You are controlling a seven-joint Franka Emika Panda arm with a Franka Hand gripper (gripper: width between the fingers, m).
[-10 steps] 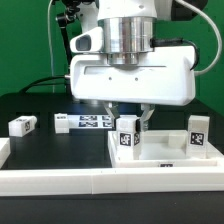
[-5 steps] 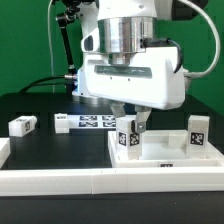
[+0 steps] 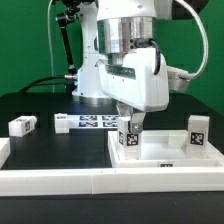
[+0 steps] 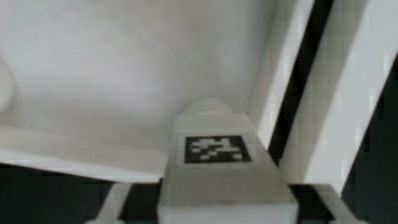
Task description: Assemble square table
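On rimmed white tabletop [image 3: 162, 152] | blocky tagged leg [image 3: 128, 140] | hand [image 3: 130, 124] clamps it

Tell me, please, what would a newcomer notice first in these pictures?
The big white hand, turned at an angle, fills the middle of the exterior view and is shut on a tagged leg standing on the white tabletop. A second leg stands upright further to the exterior view's right on the tabletop, and a third leg lies loose on the black table at the left.

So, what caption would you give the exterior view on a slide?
Robot arm above an upright white leg standing on the square tabletop.
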